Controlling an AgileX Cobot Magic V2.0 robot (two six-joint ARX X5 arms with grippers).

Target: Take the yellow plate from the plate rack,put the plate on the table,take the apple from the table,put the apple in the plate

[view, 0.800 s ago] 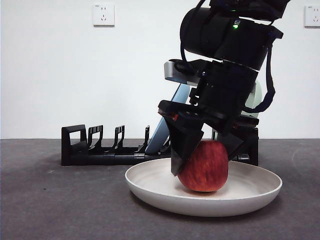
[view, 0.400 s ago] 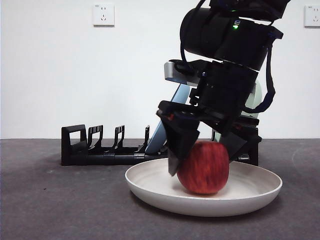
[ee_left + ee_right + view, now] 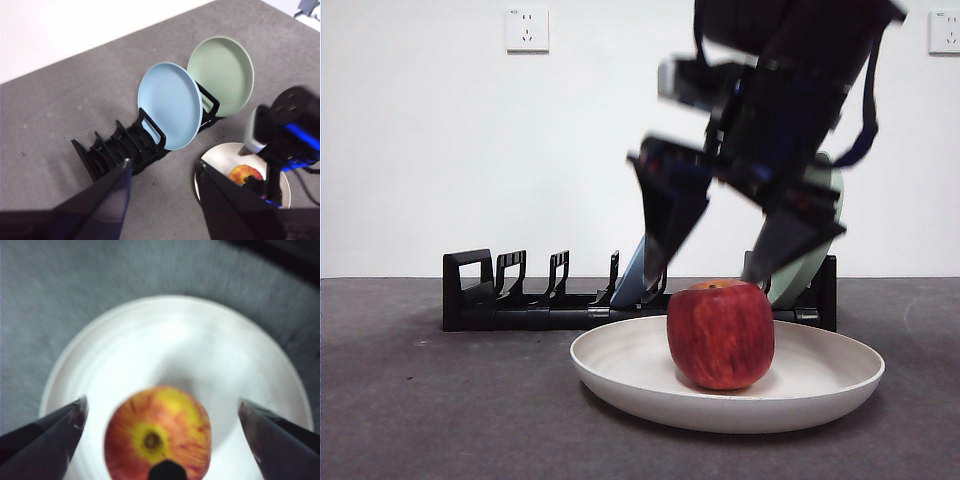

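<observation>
The apple (image 3: 721, 334) sits upright in the yellow plate (image 3: 820, 385), a little off the middle, and the plate lies flat on the counter (image 3: 430, 410) just in front of the plate rack (image 3: 520, 300). Above it hangs the right gripper (image 3: 725, 262), its jaws spread wide and clear of the fruit on both sides; in its own wrist view the apple's yellow stem patch shows between the two dark jaw tips with white plate all around. The gripper is blurred in the front view, so I cannot place its tips exactly.

The left gripper (image 3: 162, 175) waits high and well apart, jaws open and holding nothing, looking down on the rack, where a blue plate (image 3: 170, 106) and a pale green plate (image 3: 221, 76) stand in their slots.

To my eye the job looks done. The risks that remain are small. One jaw tip is close to the apple's shoulder, so a sideways drift could nudge the fruit and roll it toward the rim. The blue and green plates lean just behind the arm, and a careless swing backward could knock one out of its slot.
</observation>
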